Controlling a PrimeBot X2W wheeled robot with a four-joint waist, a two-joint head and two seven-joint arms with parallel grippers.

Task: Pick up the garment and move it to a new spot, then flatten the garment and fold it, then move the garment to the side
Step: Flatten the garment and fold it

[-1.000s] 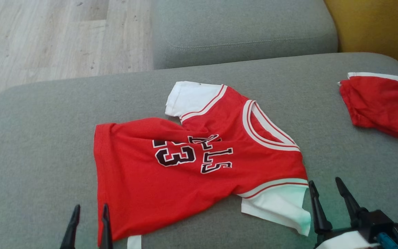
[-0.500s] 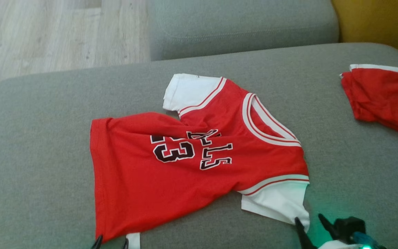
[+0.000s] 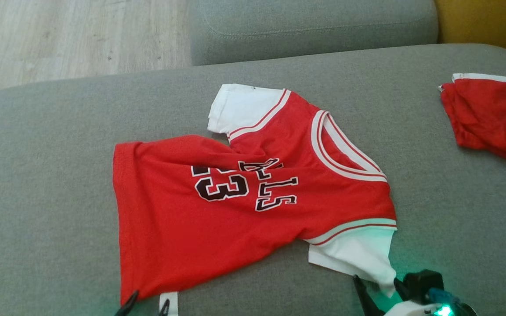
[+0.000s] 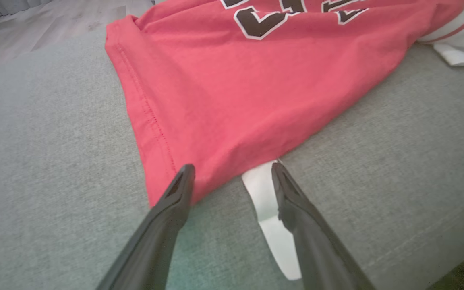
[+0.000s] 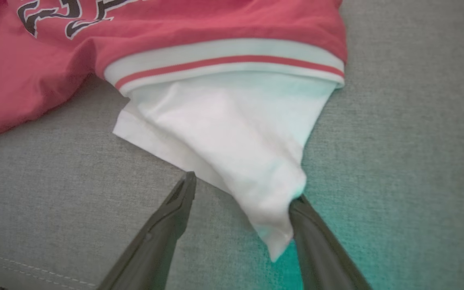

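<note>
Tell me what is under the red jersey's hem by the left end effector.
A white strip pokes out from under the jersey onto the grey cushion, by the left end effector. How far it runs underneath is hidden by the fabric.

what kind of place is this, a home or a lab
Most likely a home living room: the red jersey lies on a grey fabric sofa, a second grey cushion sits beyond it, and pale wood-look flooring shows behind.

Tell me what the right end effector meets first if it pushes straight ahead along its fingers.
Probably the white fabric sleeve of the red basketball jersey: its tip lies between the open right end effector's fingers.
</note>
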